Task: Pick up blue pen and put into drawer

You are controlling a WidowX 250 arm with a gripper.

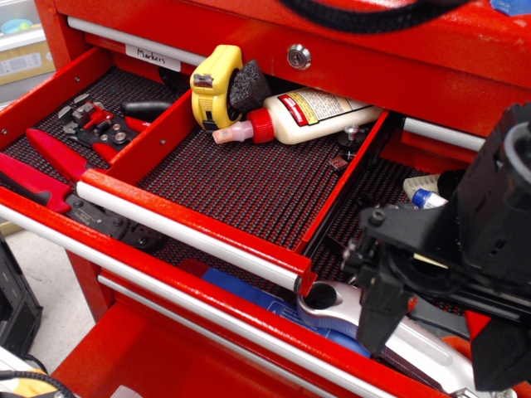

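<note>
Red metal walls [348, 178] frame the open drawer [249, 182], its dark red-dotted liner bare across the near and middle part, with a silver bar handle [191, 232] along the front edge. A yellow tape measure [216, 83] and a white glue bottle [307, 116] lie crowded at the far wall. To the right, in the neighbouring compartment, the blue pen [426, 197] shows only a whitish barrel end and blue tip; the rest is hidden behind the black gripper [398, 274]. Its jaws stand wide open.
</note>
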